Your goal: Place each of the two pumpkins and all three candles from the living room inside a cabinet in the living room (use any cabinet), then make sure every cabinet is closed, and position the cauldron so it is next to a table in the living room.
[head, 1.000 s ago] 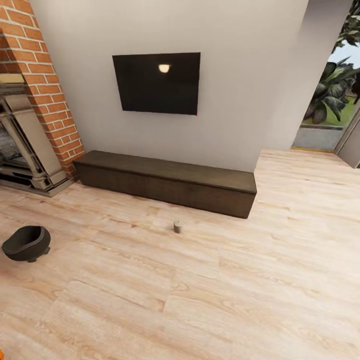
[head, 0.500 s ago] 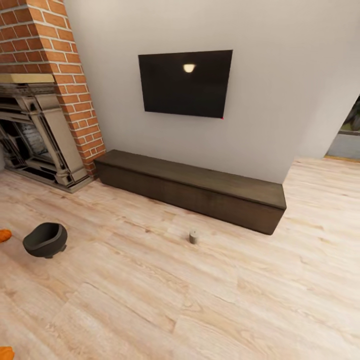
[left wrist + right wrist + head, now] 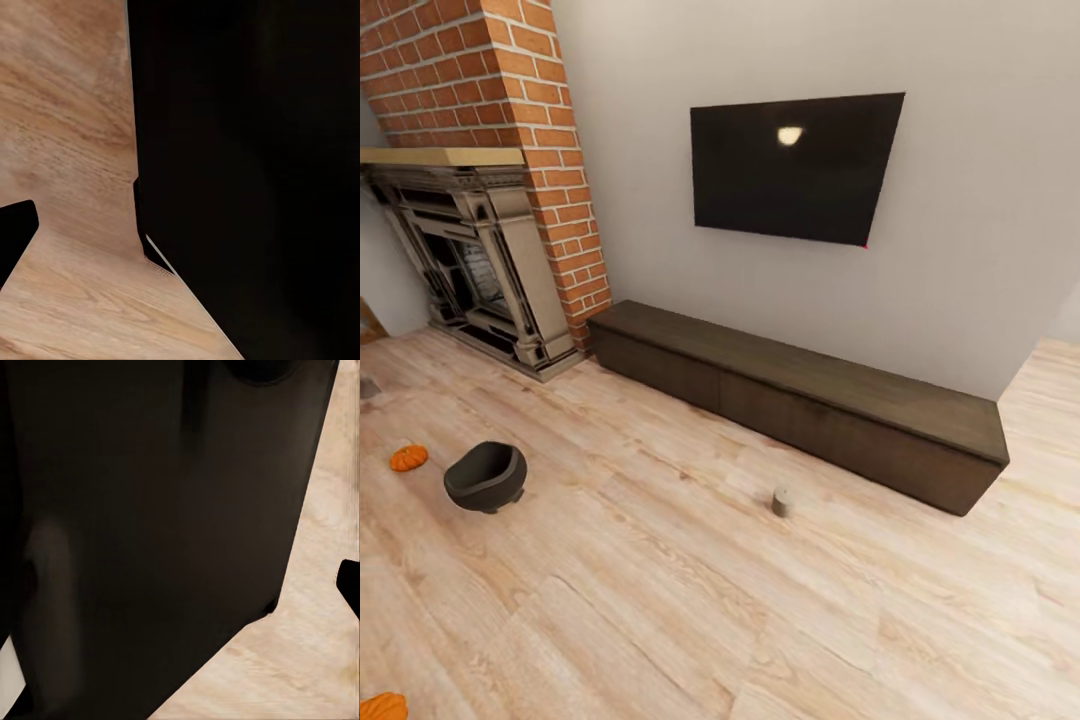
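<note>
The long low dark-brown cabinet [image 3: 800,400] stands against the white wall under the TV, with all its drawer fronts shut. One small grey candle [image 3: 782,501] stands upright on the floor just in front of it. The dark cauldron [image 3: 485,477] sits on the floor at the left. One orange pumpkin [image 3: 407,458] lies just left of the cauldron. Another pumpkin [image 3: 382,707] shows at the bottom-left corner, cut by the frame edge. In the left wrist view a dark fingertip [image 3: 15,234] shows over the floor; in the right wrist view a fingertip [image 3: 349,583] does too. I cannot make out how the jaws stand.
A brick chimney with a grey fireplace [image 3: 480,260] fills the left corner. A black TV [image 3: 795,168] hangs above the cabinet. Pale wood floor [image 3: 690,620] spreads wide between me and the cabinet. The robot's dark body [image 3: 247,180] looms in both wrist views.
The head camera has swung left, so the whole scene has shifted right in the picture. A pumpkin beside the cauldron has come into view. No object has moved.
</note>
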Robot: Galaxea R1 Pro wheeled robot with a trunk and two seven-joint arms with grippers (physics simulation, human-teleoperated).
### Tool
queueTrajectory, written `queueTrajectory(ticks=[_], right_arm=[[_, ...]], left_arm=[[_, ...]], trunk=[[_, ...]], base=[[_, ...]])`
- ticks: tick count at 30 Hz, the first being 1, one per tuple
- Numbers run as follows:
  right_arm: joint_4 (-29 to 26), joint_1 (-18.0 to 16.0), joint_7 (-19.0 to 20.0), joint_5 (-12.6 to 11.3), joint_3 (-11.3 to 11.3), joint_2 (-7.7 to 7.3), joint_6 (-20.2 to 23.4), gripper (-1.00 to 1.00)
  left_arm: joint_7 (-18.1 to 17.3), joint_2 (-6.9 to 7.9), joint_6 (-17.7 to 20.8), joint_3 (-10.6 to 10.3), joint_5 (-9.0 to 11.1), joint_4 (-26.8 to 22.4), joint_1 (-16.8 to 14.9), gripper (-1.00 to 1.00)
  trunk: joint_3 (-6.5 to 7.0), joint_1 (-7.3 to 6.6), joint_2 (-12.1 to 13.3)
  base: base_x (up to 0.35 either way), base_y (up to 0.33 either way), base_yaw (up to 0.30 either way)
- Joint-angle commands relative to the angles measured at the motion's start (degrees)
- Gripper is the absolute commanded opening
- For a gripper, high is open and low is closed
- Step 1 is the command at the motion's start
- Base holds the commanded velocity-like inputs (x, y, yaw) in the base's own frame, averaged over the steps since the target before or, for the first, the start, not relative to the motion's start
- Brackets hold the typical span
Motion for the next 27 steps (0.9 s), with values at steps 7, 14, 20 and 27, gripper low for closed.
queueTrajectory(ticks=[7, 14, 20, 27], right_arm=[[0.12, -0.04, -0.07, 0.14, 0.33, 0.01, -0.16, 1.00], [0.12, -0.03, -0.07, 0.12, 0.33, 0.03, -0.16, 1.00], [0.12, -0.05, -0.07, 0.16, 0.33, 0.02, -0.16, 1.00], [0.12, -0.04, -0.07, 0.14, 0.33, 0.02, -0.16, 1.00]], left_arm=[[-0.08, 0.01, -0.14, 0.00, 0.00, -0.07, 0.03, 1.00], [-0.08, 0.01, -1.72, 0.02, 0.02, 0.80, 0.03, 1.00], [-0.08, 0.01, -1.84, 0.03, 0.01, 0.97, 0.03, 1.00], [-0.08, 0.01, -1.85, 0.03, 0.01, 0.98, 0.03, 1.00]], trunk=[[-0.04, 0.03, -0.02], [-0.04, 0.03, -0.02], [-0.04, 0.03, -0.02], [-0.04, 0.03, -0.02]], base=[[0.330, 0.000, 0.248], [0.329, 0.000, 0.248], [0.329, 0.000, 0.248], [0.329, 0.000, 0.248]])
